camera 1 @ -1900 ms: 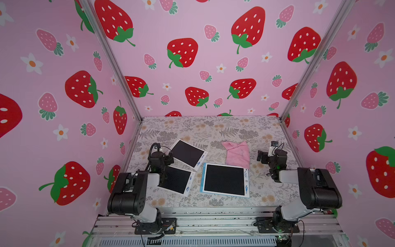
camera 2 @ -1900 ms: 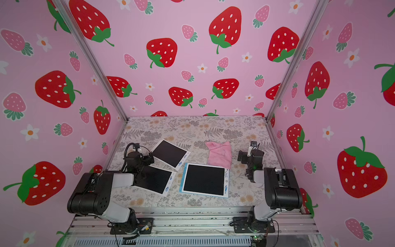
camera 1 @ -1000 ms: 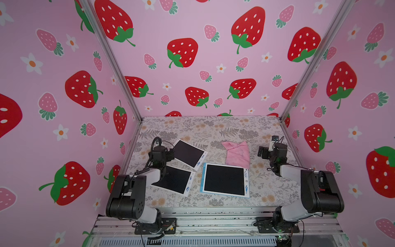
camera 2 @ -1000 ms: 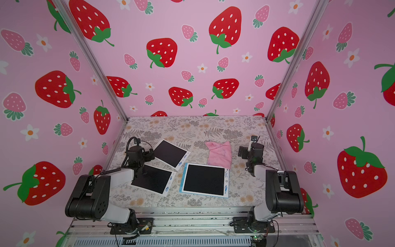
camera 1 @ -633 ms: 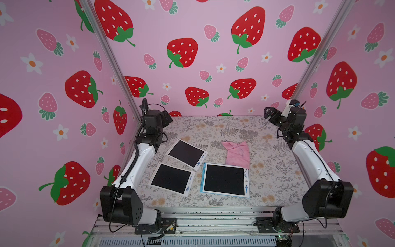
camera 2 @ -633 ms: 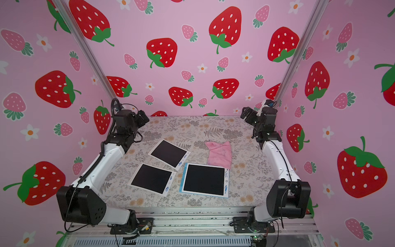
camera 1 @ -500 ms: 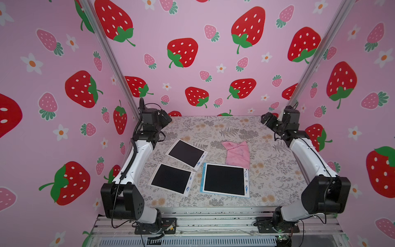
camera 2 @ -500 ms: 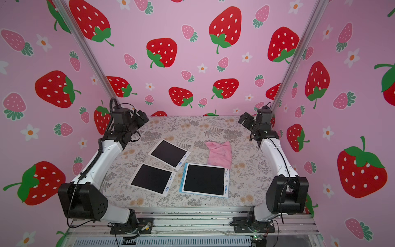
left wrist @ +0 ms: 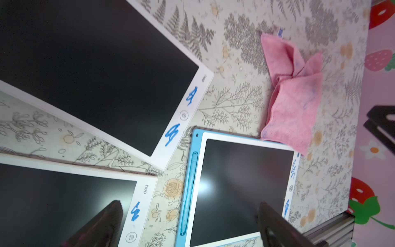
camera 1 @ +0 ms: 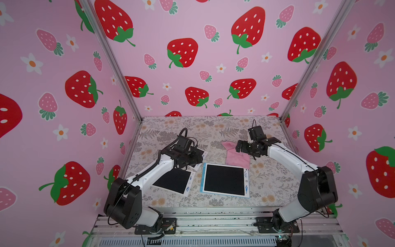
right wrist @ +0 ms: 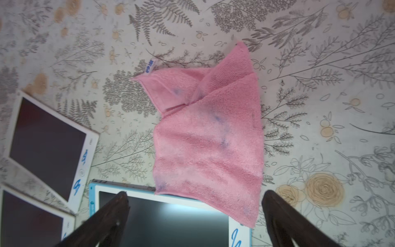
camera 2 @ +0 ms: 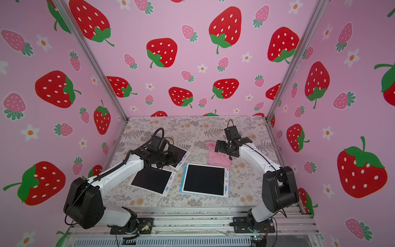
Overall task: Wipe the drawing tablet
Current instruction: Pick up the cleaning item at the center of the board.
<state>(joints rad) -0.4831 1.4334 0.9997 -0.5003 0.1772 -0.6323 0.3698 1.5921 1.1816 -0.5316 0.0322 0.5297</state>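
Nearest the front edge of the floral-patterned table (camera 1: 269, 188), the blue-framed drawing tablet with a black screen (camera 1: 224, 180) is seen lying flat, its long axis running roughly left to right and its marked button strip turned to the right. Beside it on the left a white-framed tablet (camera 1: 174, 180) is laid, and behind that a second white-framed tablet (camera 2: 181, 154). The far right corner of the blue-framed tablet is overlapped by the crumpled pink cloth (camera 1: 236, 155). The left gripper (camera 1: 197, 158) and the right gripper (camera 1: 240, 147) are held wide apart, empty, above the table.
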